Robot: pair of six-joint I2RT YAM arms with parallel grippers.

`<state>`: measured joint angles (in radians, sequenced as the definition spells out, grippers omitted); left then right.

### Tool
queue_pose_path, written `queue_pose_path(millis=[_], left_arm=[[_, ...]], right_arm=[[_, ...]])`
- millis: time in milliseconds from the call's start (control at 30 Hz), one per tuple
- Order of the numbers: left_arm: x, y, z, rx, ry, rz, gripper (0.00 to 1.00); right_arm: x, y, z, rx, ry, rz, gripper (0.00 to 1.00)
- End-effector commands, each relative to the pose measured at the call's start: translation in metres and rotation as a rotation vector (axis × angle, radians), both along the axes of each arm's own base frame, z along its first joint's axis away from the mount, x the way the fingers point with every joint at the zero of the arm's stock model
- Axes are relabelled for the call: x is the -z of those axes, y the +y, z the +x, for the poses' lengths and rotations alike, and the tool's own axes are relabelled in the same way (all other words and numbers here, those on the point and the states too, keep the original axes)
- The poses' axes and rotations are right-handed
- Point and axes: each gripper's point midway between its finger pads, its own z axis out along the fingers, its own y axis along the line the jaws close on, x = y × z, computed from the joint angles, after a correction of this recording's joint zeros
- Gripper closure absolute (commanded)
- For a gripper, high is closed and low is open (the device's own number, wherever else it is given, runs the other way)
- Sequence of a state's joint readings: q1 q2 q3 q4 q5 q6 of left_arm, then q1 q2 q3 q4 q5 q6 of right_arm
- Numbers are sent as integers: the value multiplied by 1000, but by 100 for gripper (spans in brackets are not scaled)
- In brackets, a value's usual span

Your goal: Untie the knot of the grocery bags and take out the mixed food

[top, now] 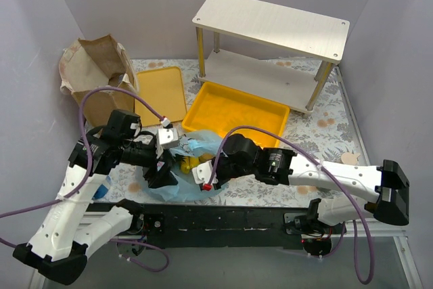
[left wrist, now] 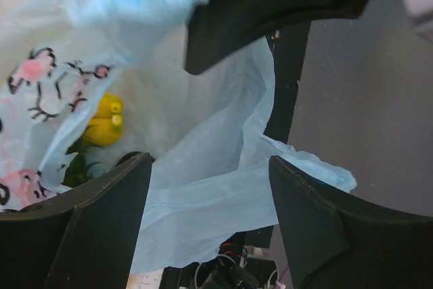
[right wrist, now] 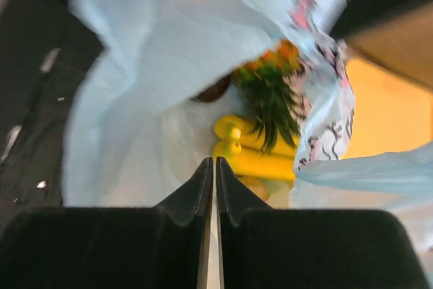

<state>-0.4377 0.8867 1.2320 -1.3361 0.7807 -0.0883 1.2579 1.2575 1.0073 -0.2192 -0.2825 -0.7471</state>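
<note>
1. Paper bag (top: 95, 65) stands far left. The blue bag (top: 199, 160) lies at the near edge of the table (top: 325, 130), mouth open, with bananas (right wrist: 260, 160) and pineapple (right wrist: 270, 96) inside.
2. Risk: tugging the loose film could tear the bag or drag it off the edge.
3. Left claw (left wrist: 210, 167): wide, with film between the fingers, not pinched.
4. Right claw (right wrist: 214, 170): pressed together, holding nothing I can see.

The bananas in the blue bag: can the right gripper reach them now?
Probably yes: the blue bag gapes open, the bananas lie bare ahead of the right gripper, but its jaws are shut.
</note>
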Motion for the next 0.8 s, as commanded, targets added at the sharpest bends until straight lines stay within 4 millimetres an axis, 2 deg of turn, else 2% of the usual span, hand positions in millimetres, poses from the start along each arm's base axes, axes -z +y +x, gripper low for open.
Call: queue_pose_path(millis=[0,33,67,100,133,167,200,267,367,467,533,567,633,667,733,767], left_arm=[[22,5,-24,82,25,0,31],[27,7,-24,93,14,12,31],[39,9,-26,94,40,32,31],[43,9,-27,101,40,33,32],[46,10,-28,111,37,33,32],[49,10,-29,121,29,36,33],[53,12,-29,114,32,50,34],[53,14,-30,94,41,53,34],[46,19,-29,53,-27,53,35],[31,28,-10,-85,-103,79,32],[13,36,12,-215,-193,86,31],[5,39,17,-251,-230,79,29],[-15,45,32,-337,-309,71,27],[-19,49,38,-363,-327,79,27],[-26,55,47,-423,-353,83,27],[-30,58,51,-446,-370,85,26]], right_arm=[[-13,16,40,277,23,158,89],[-8,16,40,284,34,157,89],[8,18,35,270,64,133,89],[20,18,33,277,93,117,88],[36,17,32,292,119,91,82],[65,12,35,319,125,35,77],[68,16,38,333,125,60,73],[82,20,34,314,146,41,73],[76,33,23,268,219,43,75],[53,42,45,358,173,117,71],[39,46,63,389,166,141,70],[45,48,68,407,195,124,69],[36,53,84,447,227,143,69],[42,58,84,434,258,128,69],[38,65,88,437,315,140,69],[44,69,90,436,327,128,69]])
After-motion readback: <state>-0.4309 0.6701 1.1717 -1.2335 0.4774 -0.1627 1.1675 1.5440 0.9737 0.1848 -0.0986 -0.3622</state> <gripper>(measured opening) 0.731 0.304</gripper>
